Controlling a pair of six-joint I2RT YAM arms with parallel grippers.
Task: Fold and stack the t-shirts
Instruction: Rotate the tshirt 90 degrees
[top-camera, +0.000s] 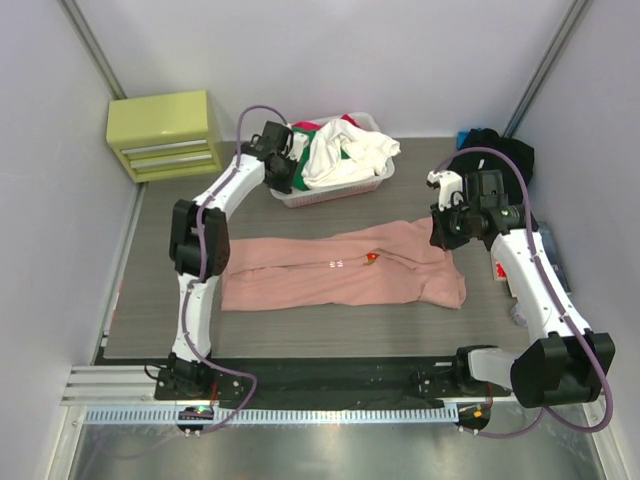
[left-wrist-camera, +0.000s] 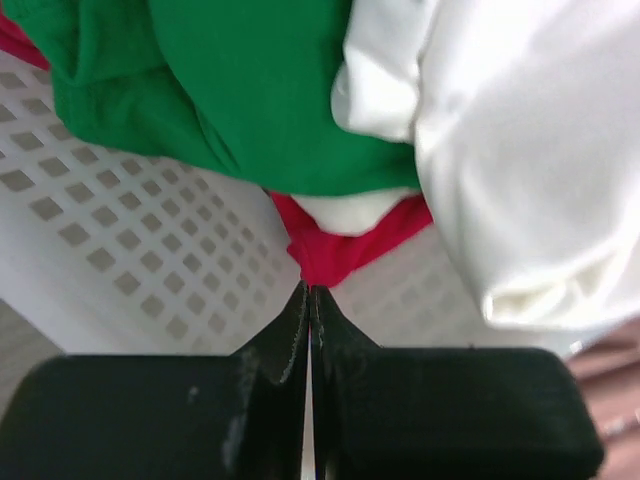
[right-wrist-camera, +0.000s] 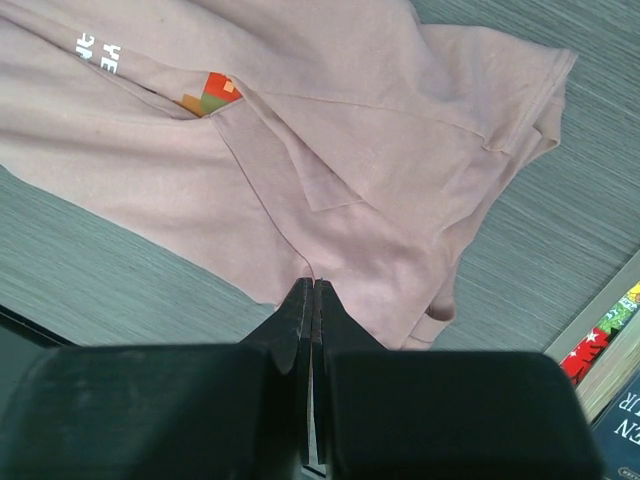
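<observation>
Well, L pincer (left-wrist-camera: 310, 292), R pincer (right-wrist-camera: 315, 287) clenched, pink tee (top-camera: 300, 275) print part-hidden by fold, black tee (top-camera: 508, 150) unclear

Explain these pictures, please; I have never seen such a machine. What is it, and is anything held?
Two robot arms are bolted at the near edge of a table. The wide picture looks down from above; the other two come from a camera on each wrist. A pink t-shirt, partly folded, lies on the table; behind it a white basket holds white, green and red clothes. The left claw is shut by the basket, the right claw shut over the pink t-shirt; neither visibly grips cloth.
</observation>
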